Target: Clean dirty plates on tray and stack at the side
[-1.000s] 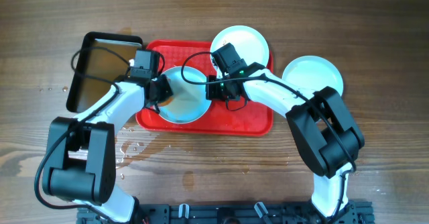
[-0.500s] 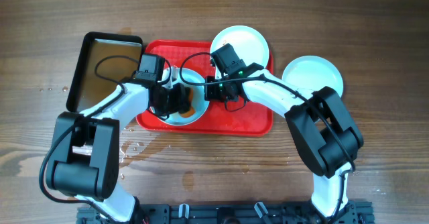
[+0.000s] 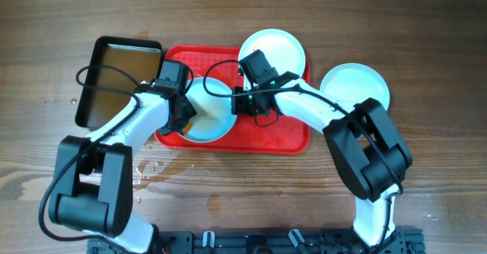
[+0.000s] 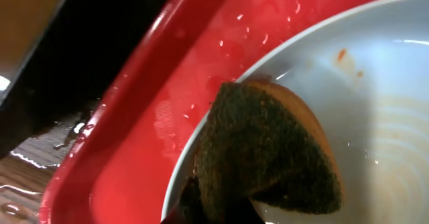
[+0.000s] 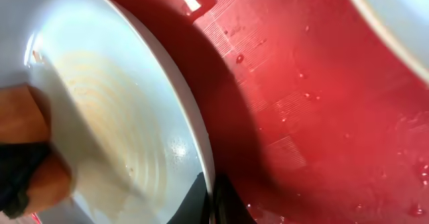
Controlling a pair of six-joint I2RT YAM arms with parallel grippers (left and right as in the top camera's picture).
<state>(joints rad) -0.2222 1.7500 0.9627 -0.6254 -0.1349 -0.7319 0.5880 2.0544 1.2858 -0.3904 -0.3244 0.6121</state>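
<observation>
Clamping a sponge point(image 4: 268, 150) in the left gripper point(image 3: 184, 120) against the left rim of the plate point(image 3: 211, 111) on the left half of the tray point(image 3: 283, 136). Pinching that plate's right rim in the right gripper point(image 3: 239, 104). Showing a second plate point(image 3: 280, 47) across the tray's far edge.

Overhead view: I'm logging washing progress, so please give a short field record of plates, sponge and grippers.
tray plate: on the tray, faint sauce rings
left gripper: shut on sponge at that plate's left rim
right gripper: shut on its right rim
second plate: over the tray's far right corner
third plate: on table, right of tray
</observation>
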